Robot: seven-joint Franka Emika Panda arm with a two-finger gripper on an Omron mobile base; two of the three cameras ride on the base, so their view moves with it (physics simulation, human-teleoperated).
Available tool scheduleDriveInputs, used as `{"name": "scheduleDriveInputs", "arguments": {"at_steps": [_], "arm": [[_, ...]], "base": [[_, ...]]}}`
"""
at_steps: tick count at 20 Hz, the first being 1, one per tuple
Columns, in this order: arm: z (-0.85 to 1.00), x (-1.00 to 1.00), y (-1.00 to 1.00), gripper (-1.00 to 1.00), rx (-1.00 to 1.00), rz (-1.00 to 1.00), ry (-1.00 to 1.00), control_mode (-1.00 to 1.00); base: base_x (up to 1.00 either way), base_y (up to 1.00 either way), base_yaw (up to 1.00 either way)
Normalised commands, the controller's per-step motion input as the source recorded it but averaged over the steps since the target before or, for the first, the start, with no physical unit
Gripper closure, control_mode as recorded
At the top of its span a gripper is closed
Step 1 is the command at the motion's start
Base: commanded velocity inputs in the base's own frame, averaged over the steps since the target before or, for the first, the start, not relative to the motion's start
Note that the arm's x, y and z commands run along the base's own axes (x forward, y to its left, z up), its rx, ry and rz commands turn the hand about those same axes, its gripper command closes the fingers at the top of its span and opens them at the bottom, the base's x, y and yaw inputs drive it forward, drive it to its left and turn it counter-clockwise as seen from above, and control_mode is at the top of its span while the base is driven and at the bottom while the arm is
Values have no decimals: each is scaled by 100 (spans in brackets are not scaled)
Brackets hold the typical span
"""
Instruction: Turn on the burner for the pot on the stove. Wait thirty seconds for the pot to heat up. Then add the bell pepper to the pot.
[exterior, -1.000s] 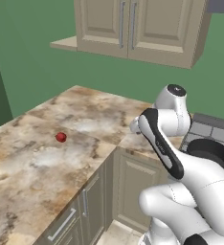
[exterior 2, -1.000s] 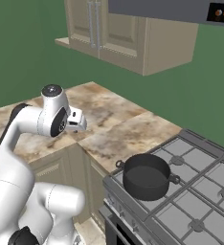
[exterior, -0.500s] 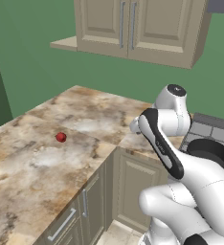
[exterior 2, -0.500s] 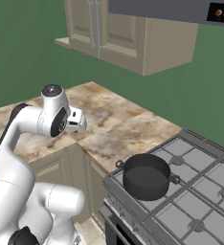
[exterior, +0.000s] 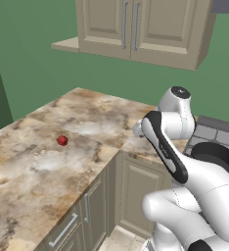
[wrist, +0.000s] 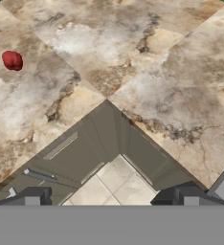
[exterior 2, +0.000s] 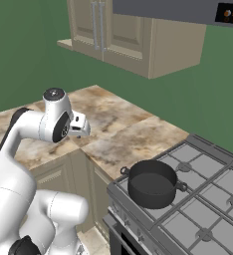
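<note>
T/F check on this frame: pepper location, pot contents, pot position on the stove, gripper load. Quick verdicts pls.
1. The bell pepper lies on the marble counter, apart from the stove. True.
2. The pot already holds the pepper. False: the pot looks empty inside; the pepper is on the counter.
3. The pot sits on the stove's front corner nearest the counter. True.
4. The gripper is clamped on the pepper. False: in the hand view its fingertips stand apart with nothing between them, and the pepper is far off toward the upper left.
5. The wall cabinet doors above the counter hang open. False: they are closed.
</note>
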Motion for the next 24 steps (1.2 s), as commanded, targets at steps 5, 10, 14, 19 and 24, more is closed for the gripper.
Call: {"name": "scheduleDriveInputs", "arguments": {"at_steps": [5, 10, 14, 19, 24], "arm": [[0, 0, 0, -100, 0, 0, 0, -100], [0, 0, 0, -100, 0, 0, 0, -100], [0, 0, 0, -100, 0, 0, 0, -100], [0, 0, 0, -100, 0, 0, 0, -100], [0, 0, 0, -100, 0, 0, 0, -100]], "base": [[0, 0, 0], [0, 0, 0], [0, 0, 0], [0, 0, 0], [0, 0, 0]]}}
